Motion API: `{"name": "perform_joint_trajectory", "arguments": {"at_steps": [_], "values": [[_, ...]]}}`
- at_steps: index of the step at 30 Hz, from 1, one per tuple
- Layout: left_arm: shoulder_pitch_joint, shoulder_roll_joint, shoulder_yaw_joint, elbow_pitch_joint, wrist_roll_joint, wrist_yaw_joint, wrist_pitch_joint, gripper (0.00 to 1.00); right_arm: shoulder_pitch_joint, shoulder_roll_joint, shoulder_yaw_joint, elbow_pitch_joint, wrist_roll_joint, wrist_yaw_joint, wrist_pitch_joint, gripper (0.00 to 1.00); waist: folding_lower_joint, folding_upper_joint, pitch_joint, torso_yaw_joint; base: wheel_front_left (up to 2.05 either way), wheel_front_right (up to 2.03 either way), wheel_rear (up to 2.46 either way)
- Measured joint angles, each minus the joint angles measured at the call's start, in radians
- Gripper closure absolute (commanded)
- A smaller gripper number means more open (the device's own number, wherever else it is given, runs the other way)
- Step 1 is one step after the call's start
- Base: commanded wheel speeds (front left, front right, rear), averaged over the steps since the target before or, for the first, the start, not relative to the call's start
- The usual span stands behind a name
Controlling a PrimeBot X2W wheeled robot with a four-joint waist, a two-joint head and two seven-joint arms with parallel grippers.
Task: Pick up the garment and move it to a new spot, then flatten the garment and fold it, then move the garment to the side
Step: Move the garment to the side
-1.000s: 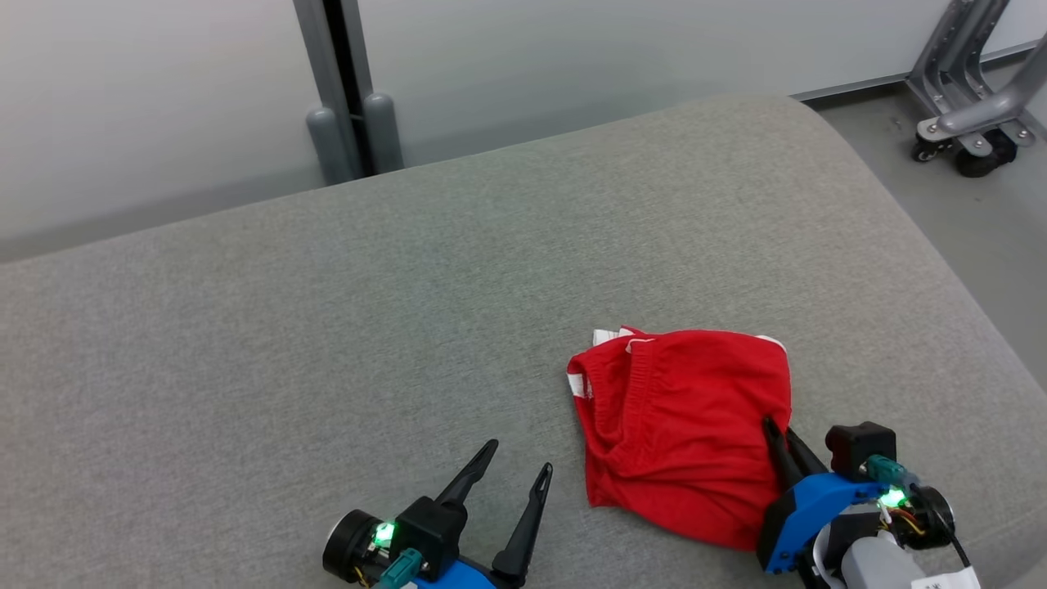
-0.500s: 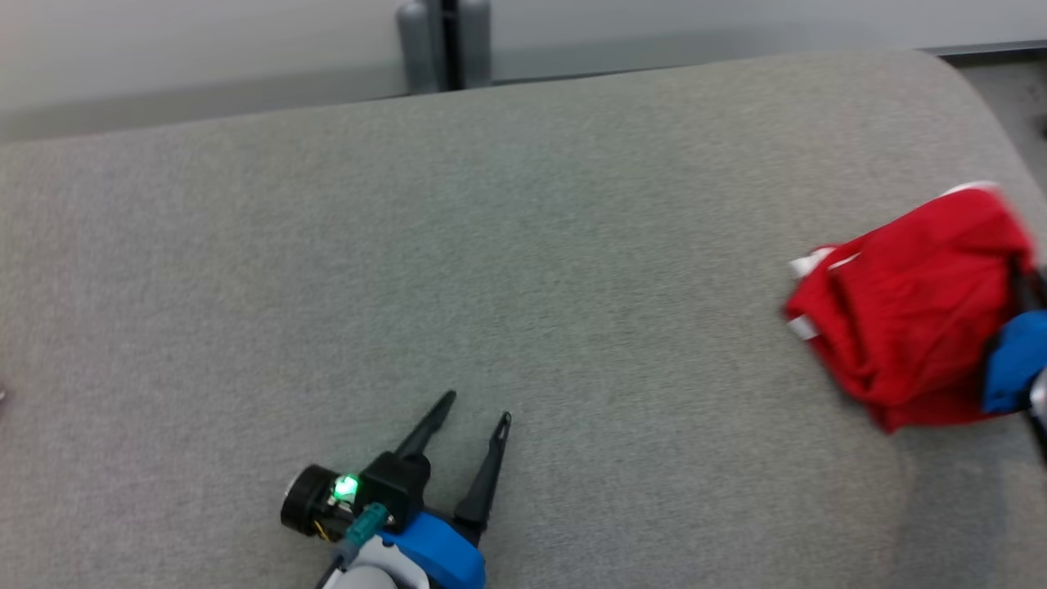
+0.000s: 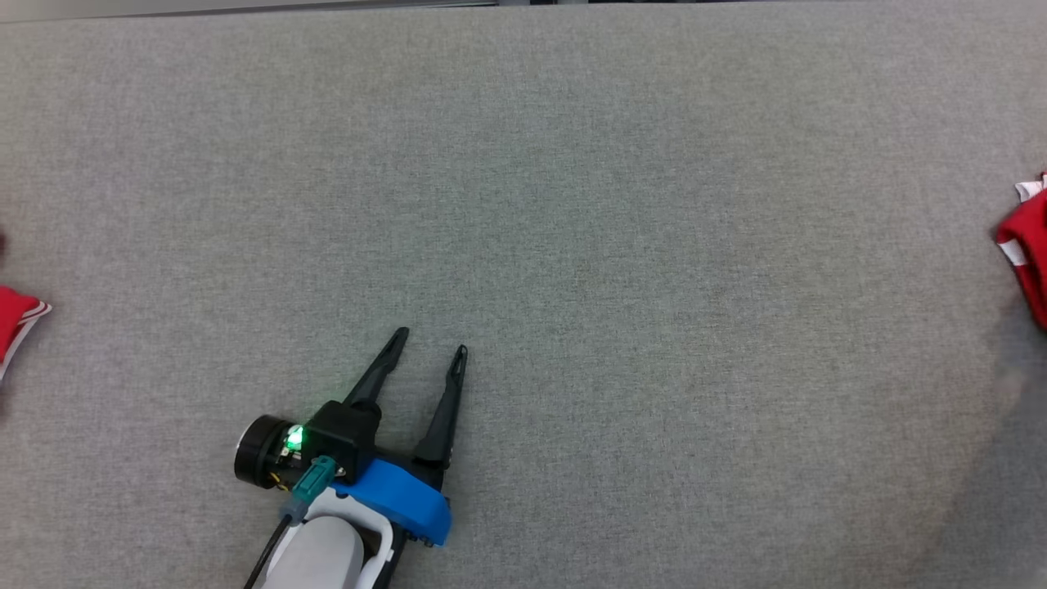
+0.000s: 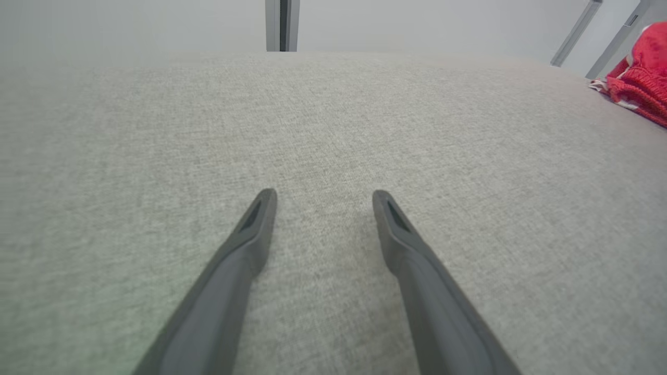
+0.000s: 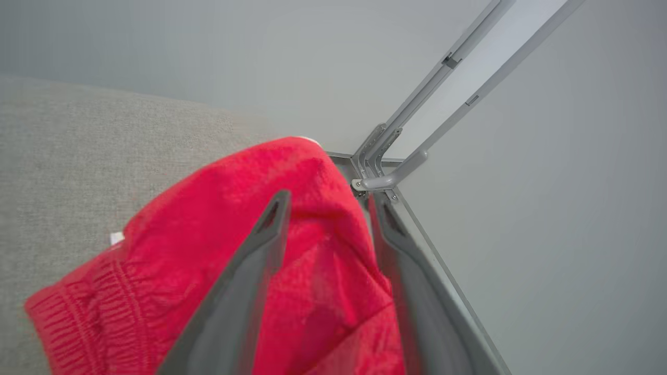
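**Spotter:** Where's the garment?
**Operator:** I see the red garment (image 5: 172, 260) bunched at the right end of the grey cushion (image 3: 572, 204), well apart from my left gripper (image 3: 431, 340).
**Spotter:** Jaws?
**Operator:** Left spread wide, nothing between them. On my right gripper (image 5: 329, 202) the fingers stand apart with red cloth between; I can't tell if they press it.

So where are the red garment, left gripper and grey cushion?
red garment (image 5: 198, 234): right wrist view, middle of the cloth.
left gripper (image 3: 431, 340): head view, midway between its fingertips.
grey cushion (image 3: 654, 204): head view, bare fabric.
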Motion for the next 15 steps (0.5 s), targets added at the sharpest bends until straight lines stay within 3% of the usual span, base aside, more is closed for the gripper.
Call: {"name": "perform_joint_trajectory", "arguments": {"at_steps": [4,8,12,15], "values": [[-0.001,-0.002,0.018,0.007,0.000,0.000,0.000,0.00,-0.033,0.098,-0.032,-0.032,-0.050,0.000,-0.064,0.00,0.0000,0.0000,-0.020,0.001,0.00,0.00,0.00],[0.011,-0.006,0.051,0.016,-0.001,0.000,0.002,0.00,-0.052,0.192,0.000,-0.026,-0.064,0.000,-0.133,0.00,0.0000,0.0000,-0.055,0.006,0.00,0.00,0.00],[0.018,-0.016,0.093,0.022,-0.005,0.000,0.002,0.00,-0.045,0.245,0.034,-0.002,0.016,0.000,-0.163,0.00,0.0000,0.0000,-0.098,0.018,0.00,0.00,0.00],[0.024,-0.021,0.122,0.026,-0.005,0.004,0.002,0.00,-0.007,0.278,0.121,-0.040,0.111,0.000,-0.166,0.00,-0.0001,0.0000,-0.128,0.030,0.00,0.00,0.00]]}}
